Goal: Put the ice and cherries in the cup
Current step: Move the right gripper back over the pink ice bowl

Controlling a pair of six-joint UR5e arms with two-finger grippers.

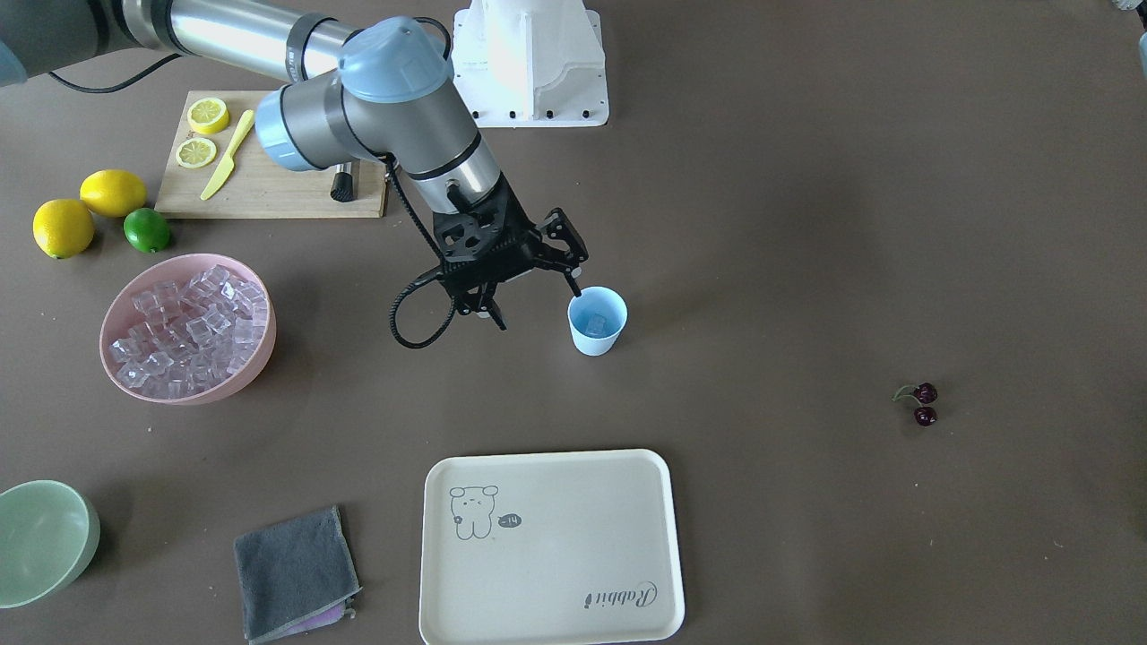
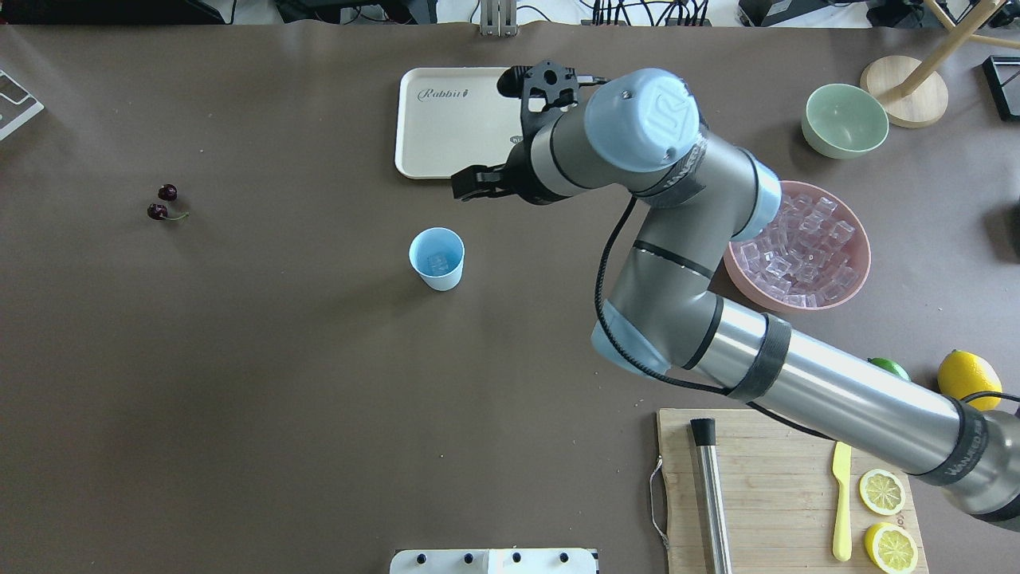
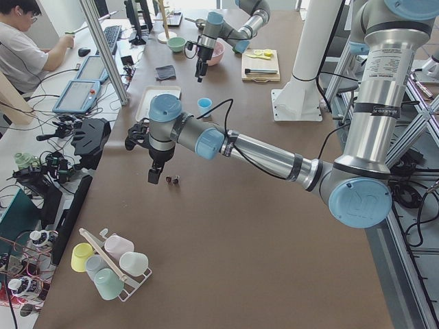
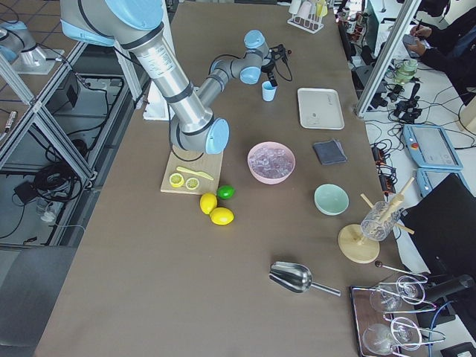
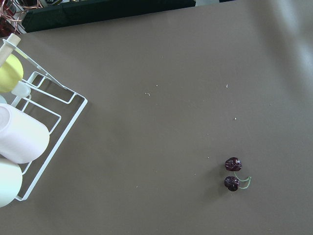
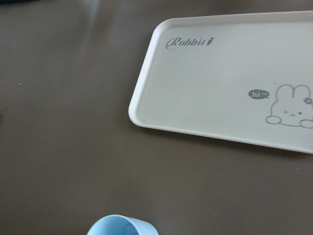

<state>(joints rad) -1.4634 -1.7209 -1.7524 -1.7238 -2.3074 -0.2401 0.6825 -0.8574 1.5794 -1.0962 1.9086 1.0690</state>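
Note:
The pale blue cup point(image 1: 598, 333) stands mid-table with one cube of ice point(image 2: 439, 261) inside it. More ice point(image 1: 188, 322) fills the pink bowl point(image 1: 255, 363). My right gripper point(image 1: 538, 307) hangs open and empty just beside the cup's rim, on the bowl's side. The cherries point(image 1: 923, 403) lie far off on the bare table, and the left wrist view shows them point(image 5: 232, 172) at lower right. Only the exterior left view shows my left gripper point(image 3: 155, 177), which hovers close beside the cherries point(image 3: 175, 179); I cannot tell its state.
A cream tray point(image 1: 551, 546) lies beyond the cup. A green bowl point(image 1: 40, 537), a grey cloth point(image 1: 296, 573), a cutting board point(image 1: 269, 179) with lemon slices, two lemons and a lime point(image 1: 146, 230) sit on my right. A rack of cups point(image 5: 19, 137) stands near the cherries.

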